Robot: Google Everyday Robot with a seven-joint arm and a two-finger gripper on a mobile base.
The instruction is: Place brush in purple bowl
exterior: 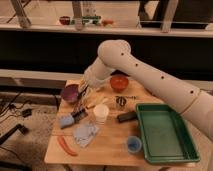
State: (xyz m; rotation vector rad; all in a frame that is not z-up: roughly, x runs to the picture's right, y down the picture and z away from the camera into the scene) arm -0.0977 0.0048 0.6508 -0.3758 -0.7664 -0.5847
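The purple bowl (70,93) stands at the table's back left. My gripper (83,93) hangs just to the right of its rim, at the end of the white arm (125,60). It is shut on the top of the brush's slim black handle (80,104). The brush slants down and to the left, and its dark head (78,114) is low over the table beside a blue sponge (67,120). The brush is outside the bowl.
An orange-red bowl (119,82) stands at the back. A white cup (101,113), a pale stick (95,103), a black block (126,116) and a metal piece (121,101) are mid-table. A green tray (175,147) is on the right. A cloth (85,134), an orange strip (66,146) and a small blue cup (132,144) are in front.
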